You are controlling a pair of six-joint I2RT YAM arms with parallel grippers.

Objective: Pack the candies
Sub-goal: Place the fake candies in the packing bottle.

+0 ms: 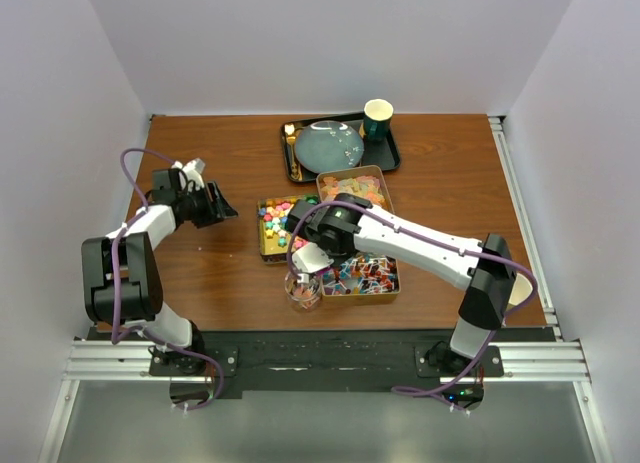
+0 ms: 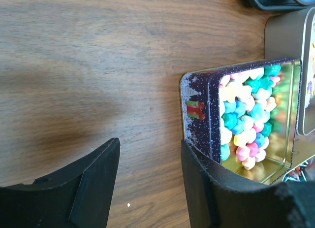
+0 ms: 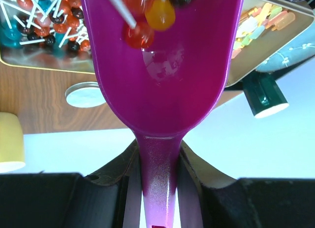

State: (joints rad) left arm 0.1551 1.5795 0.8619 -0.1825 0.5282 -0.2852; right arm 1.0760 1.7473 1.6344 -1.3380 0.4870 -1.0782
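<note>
1. We are looking at a brown wooden table [image 1: 230, 283] boxed in by plain white walls, with both arms reaching over it from the near edge.
2. The candies [image 3: 159, 14] that matter now are lying in the purple scoop [image 3: 157, 90]. They are round red and orange sweets on white sticks, bunching at the wide mouth end. They are showing blurred, so we are judging them close to leaving the lip.
3. The right gripper [image 3: 158, 164] is clamping the scoop's narrow handle between both fingers. The scoop's long axis is running straight out from the gripper to the mouth.
4. We are watching one relation. In the top view the glass jar [image 1: 303, 291] is standing just on the near side of the right wrist, so the scoop's mouth is needing to sit over the jar's rim. The arm is hiding the scoop there, and we are unable to tell whether the two are lining up.
5. Further out, more stick sweets are filling the tin [image 1: 398, 279] just beside the jar, and pale gummies [image 1: 352, 188] are lying in a tin behind it.
6. The left gripper [image 2: 150, 149] is hanging with its fingers spread over bare wood, holding nothing. It is sitting beside the tin of bright star-shaped candies and well apart from the jar, so we are judging the right arm far better placed for the pour.
</note>
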